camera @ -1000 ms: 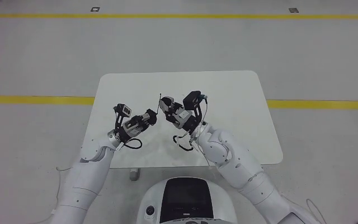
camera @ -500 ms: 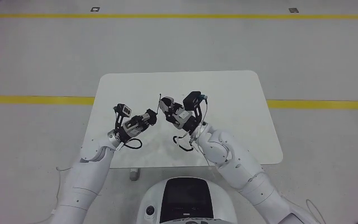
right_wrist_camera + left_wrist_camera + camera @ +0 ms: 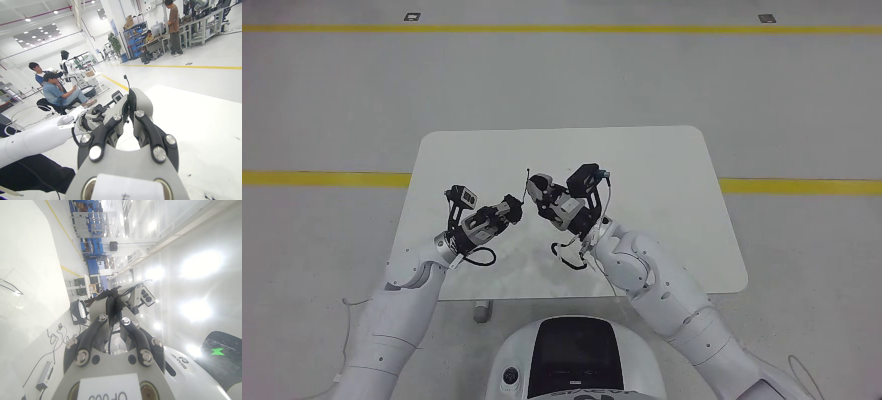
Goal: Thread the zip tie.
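Since last look, right gripper (image 3: 538,190) had edged slightly toward left gripper (image 3: 512,208) above table (image 3: 662,160). Top: zip tie (image 3: 527,184) stood upright just beyond right fingertips. Left wrist: jaws pressed together, black strand (image 3: 111,330) between them; tie or not, unclear. Right wrist: jaws clamped on zip tie, head protruding past the tips.

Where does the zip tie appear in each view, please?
Top view: the zip tie is a thin black line between the two arms' ends.
Left wrist view: zip tie, probably the thin dark strand between the left jaws.
Right wrist view: zip tie sticks out beyond the shut right jaws.
Shared landmark: the white table.
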You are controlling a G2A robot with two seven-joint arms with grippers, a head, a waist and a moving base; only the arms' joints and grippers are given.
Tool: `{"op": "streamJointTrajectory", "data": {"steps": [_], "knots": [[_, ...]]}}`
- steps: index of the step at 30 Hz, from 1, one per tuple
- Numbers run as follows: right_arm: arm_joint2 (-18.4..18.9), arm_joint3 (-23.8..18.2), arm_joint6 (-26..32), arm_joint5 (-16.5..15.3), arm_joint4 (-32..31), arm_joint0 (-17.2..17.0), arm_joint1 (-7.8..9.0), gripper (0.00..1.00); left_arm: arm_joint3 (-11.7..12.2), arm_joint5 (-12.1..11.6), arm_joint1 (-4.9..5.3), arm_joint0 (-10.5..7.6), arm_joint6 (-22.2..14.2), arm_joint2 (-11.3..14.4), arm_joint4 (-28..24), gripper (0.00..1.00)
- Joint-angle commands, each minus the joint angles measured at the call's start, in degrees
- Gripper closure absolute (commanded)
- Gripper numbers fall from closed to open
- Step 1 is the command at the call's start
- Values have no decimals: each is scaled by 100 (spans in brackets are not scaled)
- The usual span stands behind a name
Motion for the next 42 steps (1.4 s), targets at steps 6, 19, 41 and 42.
{"op": "streamJointTrajectory", "data": {"steps": [6,19,41,42], "knots": [[21,-7,118,-24,-29,-14,0,100,0,0,0,0,0,0,0,100],[47,42,244,-25,-122,-45,-2,100,0,0,0,0,0,0,0,100],[-142,0,361,-37,114,0,46,100,0,0,0,0,0,0,0,100],[-146,0,357,-37,122,-2,51,100,0,0,0,0,0,0,0,100]]}}
